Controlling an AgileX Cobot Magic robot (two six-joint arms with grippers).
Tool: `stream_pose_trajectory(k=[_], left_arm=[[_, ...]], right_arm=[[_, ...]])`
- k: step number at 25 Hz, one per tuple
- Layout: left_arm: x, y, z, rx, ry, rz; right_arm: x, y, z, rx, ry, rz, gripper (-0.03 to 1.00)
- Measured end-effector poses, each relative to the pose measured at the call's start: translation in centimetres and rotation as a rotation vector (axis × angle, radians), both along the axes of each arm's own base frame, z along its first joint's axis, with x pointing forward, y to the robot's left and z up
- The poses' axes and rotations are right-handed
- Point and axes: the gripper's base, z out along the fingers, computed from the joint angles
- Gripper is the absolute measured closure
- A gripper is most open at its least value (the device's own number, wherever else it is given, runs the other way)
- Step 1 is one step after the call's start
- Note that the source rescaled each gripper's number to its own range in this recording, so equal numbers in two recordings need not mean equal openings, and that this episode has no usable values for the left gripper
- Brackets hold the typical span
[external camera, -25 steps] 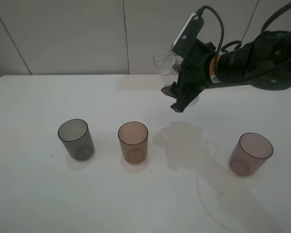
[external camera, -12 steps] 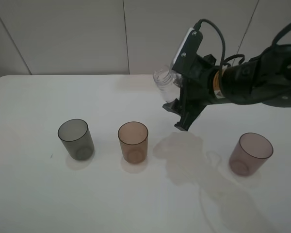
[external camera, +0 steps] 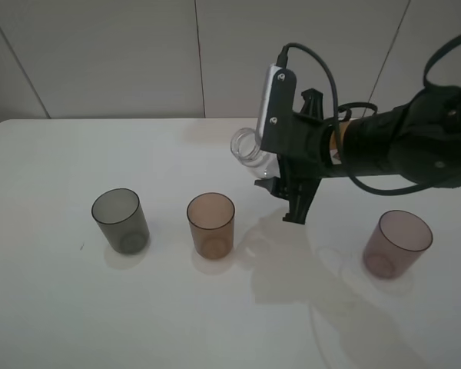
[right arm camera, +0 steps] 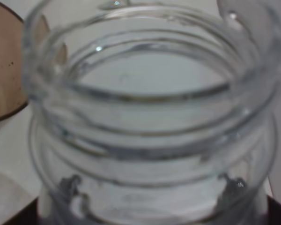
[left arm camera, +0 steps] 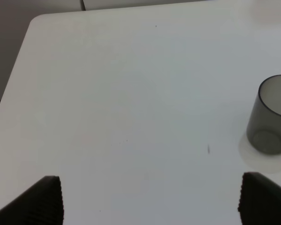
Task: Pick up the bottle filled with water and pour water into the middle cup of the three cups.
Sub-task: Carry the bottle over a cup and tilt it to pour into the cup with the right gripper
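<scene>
While aloft, bottle (external camera: pixel 248 147) in right hand (external camera: pixel 281 198)

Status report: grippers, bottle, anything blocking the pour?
Right gripper shut on bottle, raised, tilted toward amber cup. No stream visible. Left gripper open near grey cup. Nothing between bottle and cup.
</scene>
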Motion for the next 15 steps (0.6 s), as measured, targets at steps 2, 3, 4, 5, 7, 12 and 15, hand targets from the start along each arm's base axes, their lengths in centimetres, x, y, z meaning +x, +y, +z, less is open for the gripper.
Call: stream_pose_trajectory(k=[2, 3, 4, 5, 7, 12, 15], left_arm=[[0.0, 0.0, 0.0, 0.0, 0.0, 0.0], [0.0, 0.0, 0.0, 0.0, 0.0, 0.0], [0.0, 0.0, 0.0, 0.0, 0.0, 0.0], [0.0, 0.0, 0.0, 0.0, 0.0, 0.0], [0.0, 0.0, 0.0, 0.0, 0.0, 0.0], [0.0, 0.0, 0.0, 0.0, 0.0, 0.0], [0.0, 0.0, 0.0, 0.0, 0.0, 0.0]], right_arm=[[-0.1, 0.1, 0.0, -0.024, -0.016, 0.032, 0.94], [-0.2, 0.2, 0.0, -0.037, -0.024, 0.052, 0.94], [-0.3, 0.3, -0.1, -0.051, -0.033, 0.075, 0.94], [-0.3, 0.4, -0.1, -0.062, -0.041, 0.092, 0.94], [-0.4, 0.5, -0.1, -0.081, -0.057, 0.127, 0.94], [0.2, 1.0, -0.6, -0.137, -0.061, 0.164, 0.94], [1.0, 1.4, -0.7, -0.157, -0.06, 0.155, 0.94]])
